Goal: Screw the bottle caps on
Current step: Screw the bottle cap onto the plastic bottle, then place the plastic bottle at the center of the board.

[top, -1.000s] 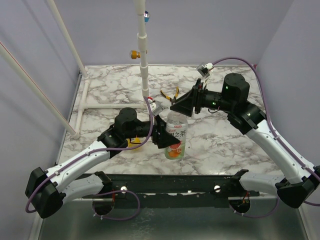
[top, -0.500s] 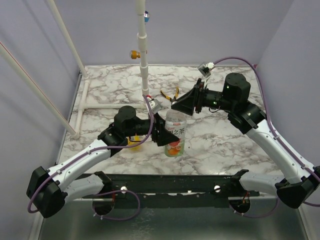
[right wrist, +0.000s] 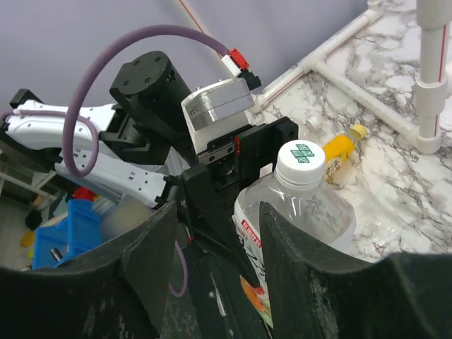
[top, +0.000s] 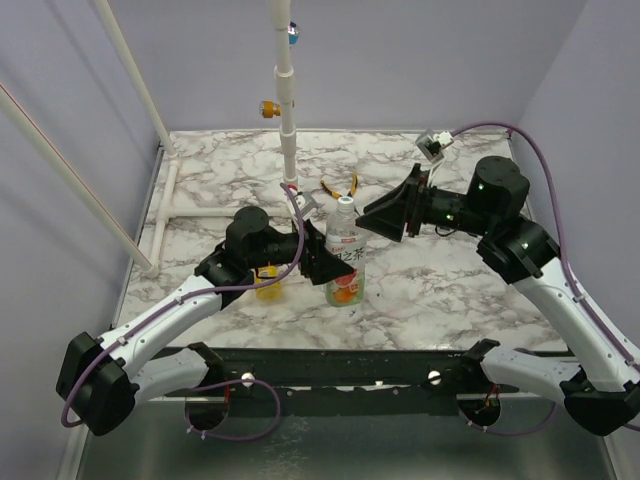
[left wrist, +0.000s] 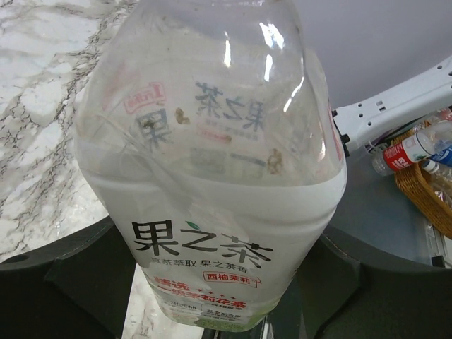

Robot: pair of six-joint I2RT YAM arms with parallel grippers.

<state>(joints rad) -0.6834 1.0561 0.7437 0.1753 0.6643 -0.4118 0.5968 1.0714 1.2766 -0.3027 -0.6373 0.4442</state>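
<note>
Both arms reach in over the marble table [top: 450, 290]. Your left gripper [top: 322, 265] is clamped on the labelled body of the clear bottle [top: 345, 262], which is held upright in the air above the table. A whitish cap [right wrist: 300, 161] with a green mark sits on its neck. Your right gripper [top: 370, 213] hangs just right of that cap, apart from it, its fingers [right wrist: 152, 261] spread with nothing between them. The yellow bottle [top: 267, 287] lies on its side left of the clear one, partly hidden by your left arm. Behind them, toward the far edge, lie the yellow-handled pliers [top: 341, 188].
</note>
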